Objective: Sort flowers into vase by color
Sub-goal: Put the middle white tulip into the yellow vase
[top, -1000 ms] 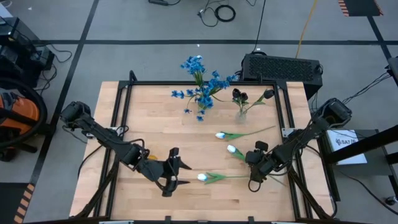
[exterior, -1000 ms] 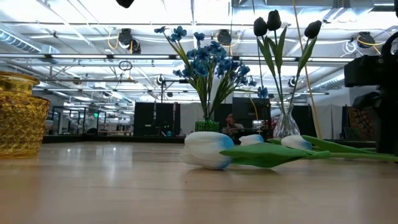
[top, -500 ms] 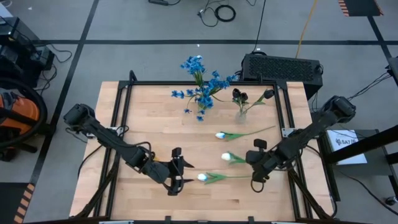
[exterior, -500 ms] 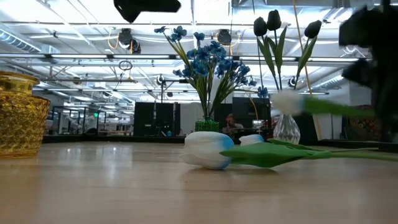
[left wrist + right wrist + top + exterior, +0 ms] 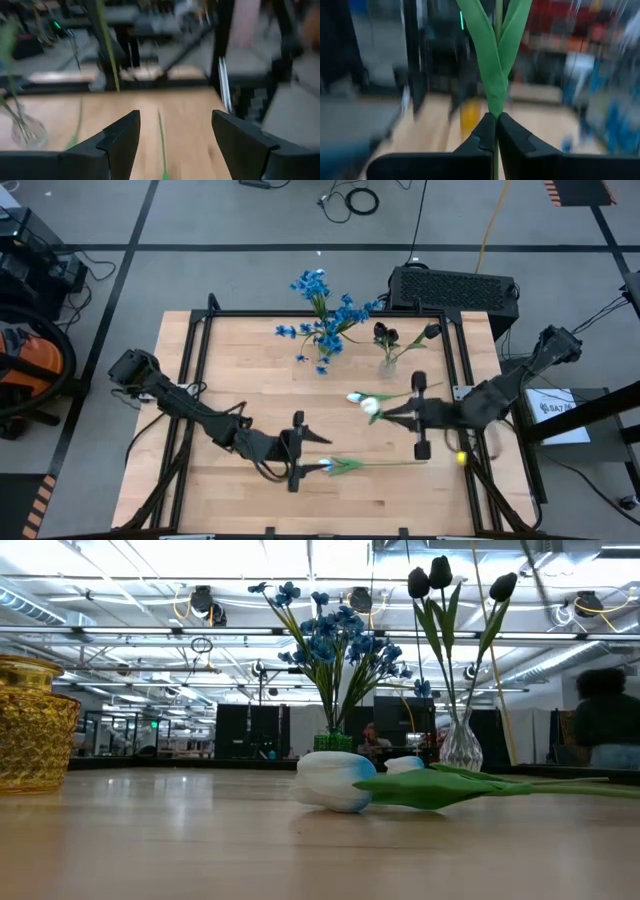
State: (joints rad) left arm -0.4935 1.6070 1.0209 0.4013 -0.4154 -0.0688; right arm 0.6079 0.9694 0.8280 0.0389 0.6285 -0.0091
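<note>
One white tulip (image 5: 372,407) you hold in your right gripper (image 5: 496,131), clenched on its stem above the table (image 5: 240,370). Your left gripper (image 5: 172,135), fingers spread, is well above another white tulip (image 5: 326,466) lying there.

The table (image 5: 250,395) is pale wood with a fine grain, and in the low view its top carries a soft sheen. Round its edges runs a dark frame (image 5: 320,314), apparently matt metal. The gold vase (image 5: 32,722) near the left edge is ribbed, glossy amber glass. The clear vase (image 5: 461,746) holding the dark tulips (image 5: 432,576) is patterned, shiny glass. The white tulip (image 5: 335,780) has a smooth, faintly glossy head, probably plastic; its leaves (image 5: 440,788) look matt. The right gripper (image 5: 496,142) has matt black fingers.
</note>
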